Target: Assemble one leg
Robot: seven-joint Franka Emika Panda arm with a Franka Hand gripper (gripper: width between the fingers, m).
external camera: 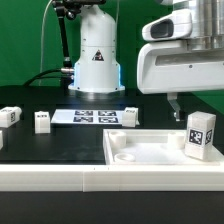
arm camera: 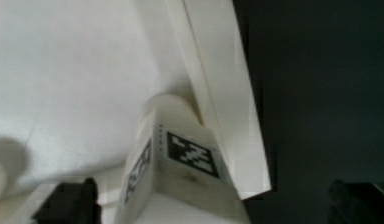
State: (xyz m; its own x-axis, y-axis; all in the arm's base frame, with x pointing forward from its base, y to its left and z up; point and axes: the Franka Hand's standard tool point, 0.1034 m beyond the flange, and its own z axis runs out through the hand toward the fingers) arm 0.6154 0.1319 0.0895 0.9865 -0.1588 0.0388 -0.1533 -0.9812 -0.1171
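One leg (external camera: pixel 200 135), a small white post with a black-and-white tag, stands upright at the exterior view's right on the large white tray-like piece (external camera: pixel 140 158). In the wrist view this leg (arm camera: pixel 180 160) rises beside the tray's raised rim (arm camera: pixel 221 90). My gripper (external camera: pixel 176 104) hangs a little above the tray, centred on this leg. In the wrist view the gripper (arm camera: pixel 212 205) is open and empty, its dark fingertips (arm camera: pixel 68 200) wide apart on either side of the leg. Three more legs lie on the table: (external camera: pixel 10 116), (external camera: pixel 42 122), (external camera: pixel 130 116).
The marker board (external camera: pixel 95 117) lies on the dark table in front of the robot base (external camera: pixel 97 55). A white ledge (external camera: pixel 60 180) runs along the front edge.
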